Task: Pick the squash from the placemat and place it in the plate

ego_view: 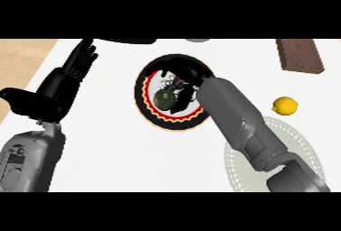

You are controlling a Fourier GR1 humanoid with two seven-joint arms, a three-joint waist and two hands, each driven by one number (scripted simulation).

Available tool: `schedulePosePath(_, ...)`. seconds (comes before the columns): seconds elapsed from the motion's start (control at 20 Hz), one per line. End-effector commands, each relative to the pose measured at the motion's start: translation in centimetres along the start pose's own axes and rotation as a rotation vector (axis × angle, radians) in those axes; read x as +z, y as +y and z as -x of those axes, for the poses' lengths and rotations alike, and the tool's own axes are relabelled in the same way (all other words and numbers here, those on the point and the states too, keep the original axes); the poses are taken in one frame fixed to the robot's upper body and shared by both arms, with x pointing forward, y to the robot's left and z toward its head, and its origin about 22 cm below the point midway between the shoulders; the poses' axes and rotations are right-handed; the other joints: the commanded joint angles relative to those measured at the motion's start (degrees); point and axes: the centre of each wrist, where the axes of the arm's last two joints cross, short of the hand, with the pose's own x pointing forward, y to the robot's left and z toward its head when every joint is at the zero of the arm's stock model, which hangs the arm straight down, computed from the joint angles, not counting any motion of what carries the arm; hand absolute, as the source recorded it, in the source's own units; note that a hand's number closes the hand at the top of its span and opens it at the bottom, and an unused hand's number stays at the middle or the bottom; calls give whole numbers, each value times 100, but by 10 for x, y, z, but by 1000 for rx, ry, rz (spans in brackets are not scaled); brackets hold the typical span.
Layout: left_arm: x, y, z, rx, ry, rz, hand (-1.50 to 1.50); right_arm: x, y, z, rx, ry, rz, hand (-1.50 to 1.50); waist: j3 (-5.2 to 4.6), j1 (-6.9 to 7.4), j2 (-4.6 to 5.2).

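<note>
we hold the squash (163, 97) over the plate (144, 97), right hand (188, 77) fingers curled around it; next we let go. left hand (63, 83) rests, fingers straight.

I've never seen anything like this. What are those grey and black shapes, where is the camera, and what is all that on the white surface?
You are looking steeply down from the robot's head at a white counter. The grey forearms end in black hands. The left hand rests open at the view's left. The right hand reaches over a round plate with a black, red and yellow rim and curls beside a dark green squash lying in it; whether it grips the squash is unclear. Nearby are a round white lacy placemat, a yellow lemon and a brown rectangular block.
</note>
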Motion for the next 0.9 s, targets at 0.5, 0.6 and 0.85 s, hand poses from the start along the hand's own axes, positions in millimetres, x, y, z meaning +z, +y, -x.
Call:
schedulePosePath(0.5,3,-3,3,-1,15,-27,0,-8,-24,-12,-447,-104,192,-150,4,-190,-4)
schedulePosePath(0.6,9,6,10,-13,20,-49,0,-5,-22,-7,-490,-88,207,-150,2,-377,-31)
schedulePosePath(0.85,11,11,8,-23,9,-60,0,26,-62,16,-540,-79,269,-150,4,-377,6)
